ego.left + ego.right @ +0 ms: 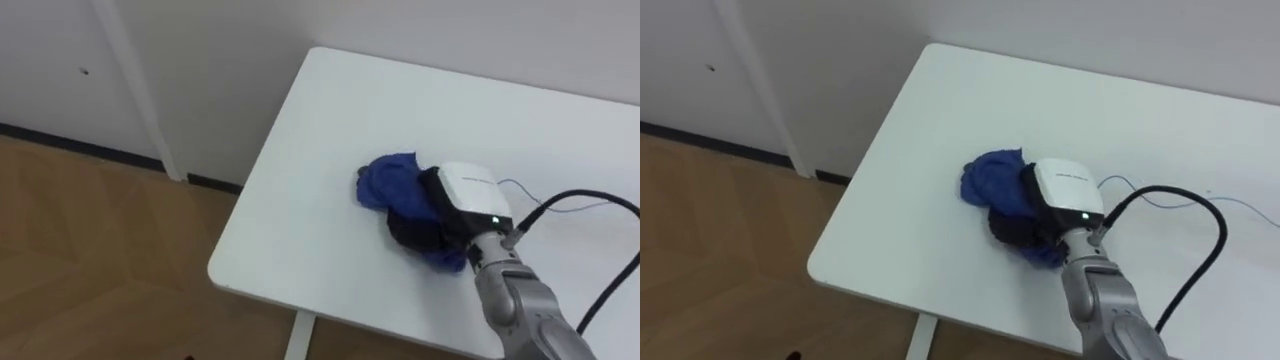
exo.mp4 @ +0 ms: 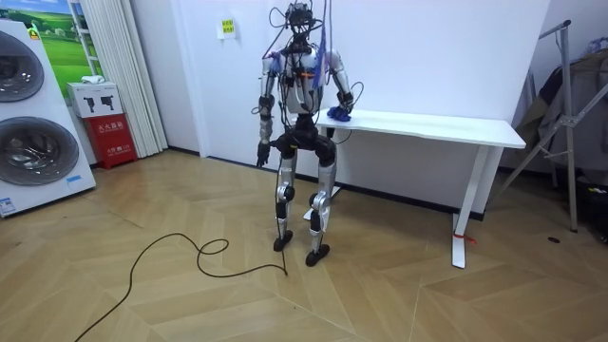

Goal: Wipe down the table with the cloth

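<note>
Blue cloth [image 1: 390, 180]: bunched on the white counter [image 1: 330, 120], near its left front corner. Right hand [image 1: 470, 192]: laid on the cloth, fingers sunk in folds, grip cannot be told. Left hand [image 2: 259, 152]: hanging at the robot's side.

The blue cloth [image 1: 385, 180] hides the front of the right hand [image 1: 470, 198]; the table [image 1: 330, 110] is cut off at right

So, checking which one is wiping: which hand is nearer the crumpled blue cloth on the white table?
Right. The right hand rests on the crumpled blue cloth; the left hand hangs at the robot's side, off the white table.
</note>
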